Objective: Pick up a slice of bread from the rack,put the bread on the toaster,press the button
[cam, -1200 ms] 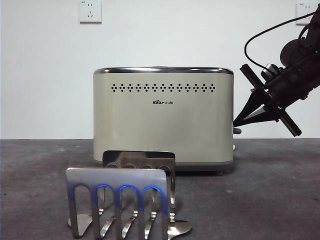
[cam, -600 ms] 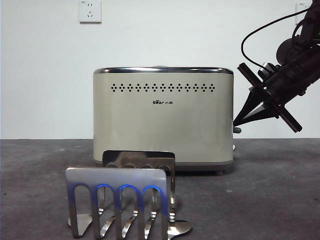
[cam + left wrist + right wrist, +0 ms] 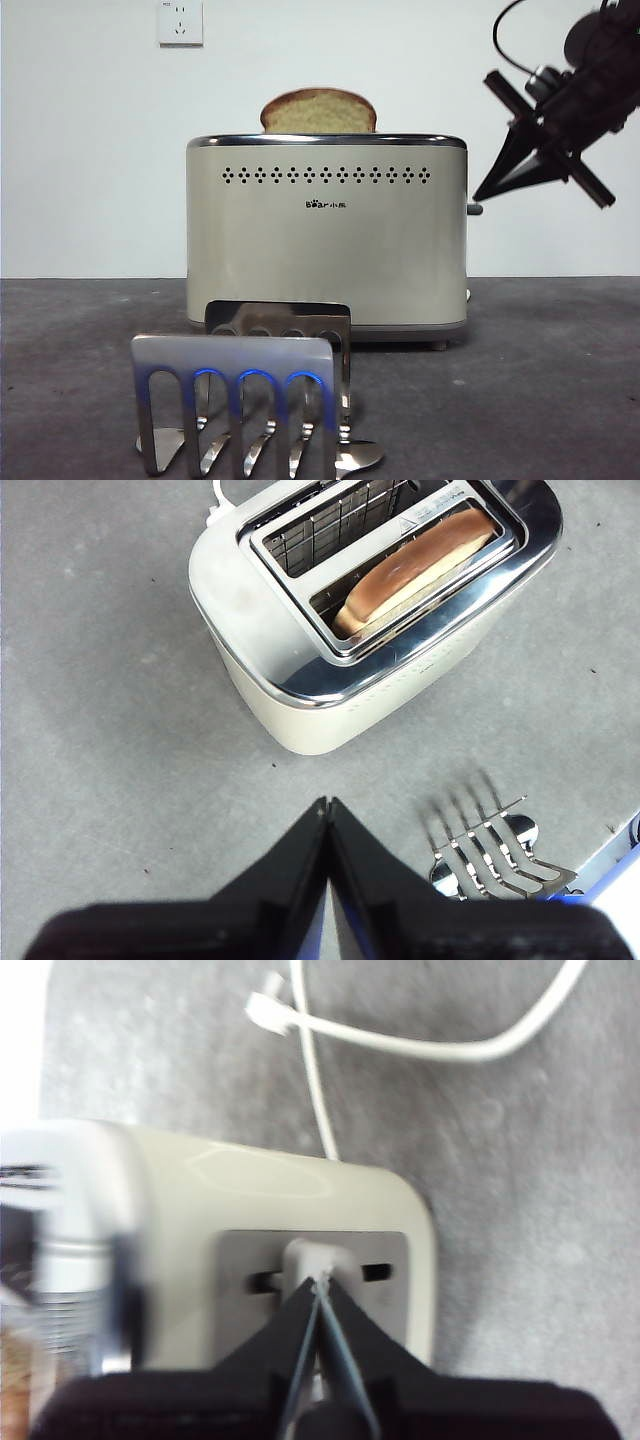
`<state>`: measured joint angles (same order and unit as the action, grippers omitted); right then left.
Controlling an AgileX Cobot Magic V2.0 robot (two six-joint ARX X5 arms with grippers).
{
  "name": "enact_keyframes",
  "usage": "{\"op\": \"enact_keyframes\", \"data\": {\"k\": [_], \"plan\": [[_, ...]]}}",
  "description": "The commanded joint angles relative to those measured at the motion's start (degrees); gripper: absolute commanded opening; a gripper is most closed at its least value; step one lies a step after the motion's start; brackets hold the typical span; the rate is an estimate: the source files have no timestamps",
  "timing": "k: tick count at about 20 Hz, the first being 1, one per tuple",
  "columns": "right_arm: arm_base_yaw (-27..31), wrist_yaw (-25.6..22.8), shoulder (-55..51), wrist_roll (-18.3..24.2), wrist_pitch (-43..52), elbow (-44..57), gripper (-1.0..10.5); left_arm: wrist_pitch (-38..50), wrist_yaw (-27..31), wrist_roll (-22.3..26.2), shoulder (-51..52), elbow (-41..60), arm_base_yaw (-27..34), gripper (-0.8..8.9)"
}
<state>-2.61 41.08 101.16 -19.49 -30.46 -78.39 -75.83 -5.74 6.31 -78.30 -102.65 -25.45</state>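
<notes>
**Bread pops back up as the lever rises**

Bread is the news: the slice of bread (image 3: pixel 319 111) now stands with its domed top well above the toaster (image 3: pixel 327 235) rim, where half a second ago nothing showed over the chrome. The button (image 3: pixel 474 209) on the toaster's narrow side sits noticeably higher on that side than it did a moment ago, and the right gripper (image 3: pixel 481 196), which was angled down at the lever, has lifted with it; its tip now hangs just beside the knob. In the right wrist view the jaws are clenched together to a single point at the pale knob (image 3: pixel 318 1258), gripping nothing; whether they touch it is hard to say through the blur.

My reading is that the lever did not latch, or was let go, so the carriage sprang up. The bread is in its slot, so only the press remains, and it probably needs repeating.

The left gripper (image 3: pixel 327 805) waits high above the table, near the toaster's long side, jaws pressed shut and empty. From there the slice (image 3: pixel 420 575) lies in the slot nearer the rack (image 3: pixel 490 840); the farther slot is bare wire.

Room around the toaster is generous. The rack (image 3: pixel 250 400) stands in front of it, apart from its wall. Past the lever side lies open grey table, though a white cord (image 3: pixel 420 1045) trails there; a downward stroke along the lever's track should clear it.
</notes>
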Motion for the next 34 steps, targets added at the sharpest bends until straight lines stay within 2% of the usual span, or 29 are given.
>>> {"op": "enact_keyframes", "data": {"k": [1,6,8,10,14,17,19,22,25,34], "plan": [[-0.07,-0.11,-2.95,0.7,-0.37,0.72,-0.1,0.13,-0.28,-0.55,0.22,0.28,0.15,-0.05],[-0.07,-0.48,-11.74,0.31,-2.51,0.72,-0.1,0.13,-0.28,-0.55,0.22,0.28,0.15,-0.05],[-0.09,-3.15,-16.7,0.26,-4.57,0.72,-0.1,0.13,-0.28,-0.52,0.22,0.28,0.15,-0.05],[-0.63,-9.07,-22.58,0.85,-7.76,0.72,-0.1,0.13,-0.28,-0.57,0.22,0.28,0.15,-0.05],[-3.02,-24.13,-35.28,3.74,-14.51,0.72,-0.1,0.13,-0.28,-1.01,0.22,0.28,0.13,-0.05],[-5.88,-37.48,-43.98,4.63,-19.69,0.72,-0.1,0.13,-0.28,-1.18,0.22,0.26,0.15,-0.04],[-6.43,-42.16,-47.84,4.61,-23.43,0.72,0.0,0.15,-0.28,-1.18,0.22,0.26,0.15,-0.04],[-6.4,-45.57,-50.07,4.59,-29.22,0.72,0.0,0.15,-0.28,-1.18,0.2,0.26,0.15,-0.04],[-6.4,-51.21,-49.16,4.57,-34.58,0.72,0.0,0.15,-0.28,-1.18,0.2,0.26,0.15,-0.04],[-6.38,-52.63,-41.88,4.57,-41.57,0.72,0.0,0.2,0.17,-1.16,0.2,0.26,0.83,-0.04]]}}
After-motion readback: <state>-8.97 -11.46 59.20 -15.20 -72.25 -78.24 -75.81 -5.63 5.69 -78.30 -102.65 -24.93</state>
